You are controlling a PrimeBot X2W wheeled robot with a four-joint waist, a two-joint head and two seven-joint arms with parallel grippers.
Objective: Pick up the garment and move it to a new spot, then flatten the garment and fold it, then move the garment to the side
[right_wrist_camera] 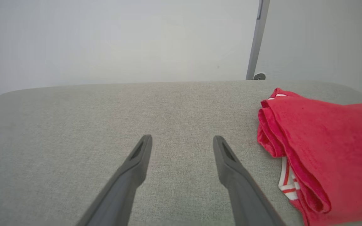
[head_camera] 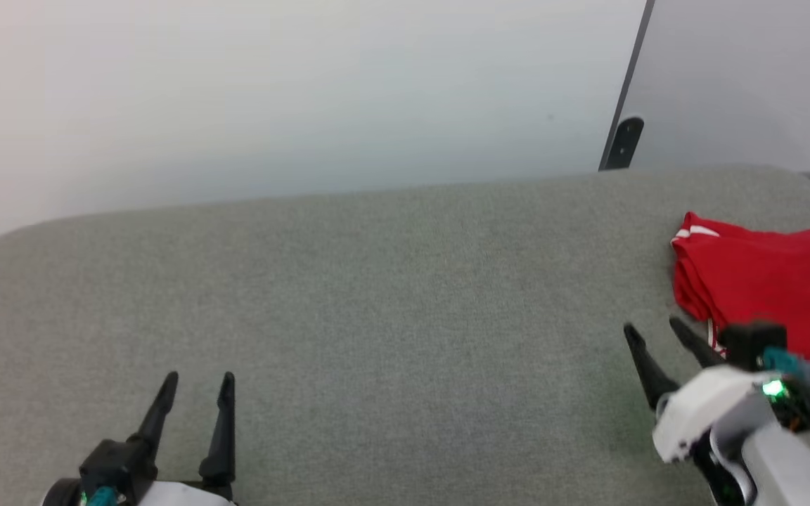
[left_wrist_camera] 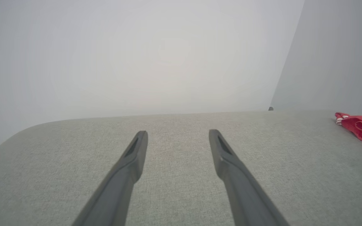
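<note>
The left gripper (head_camera: 199, 378), with two long dark fingers, sits lowest in the head view, its fingers spread with nothing between them. The right gripper (head_camera: 651, 325) is likewise spread and empty, just beside the folded red jersey shirt with white-striped trim (head_camera: 763, 281), which lies at the right end of the grey fabric-covered surface (head_camera: 377, 281).

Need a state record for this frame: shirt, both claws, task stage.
item: shirt, red, folded into a bundle, white-striped trim showing at its near edge
place: far right of the grey table
left arm: left claw open, empty, over bare table at lower left
right arm: right claw open, empty, just left of the shirt, no cloth between its fingers
stage: shirt looks folded and set to the side
</note>
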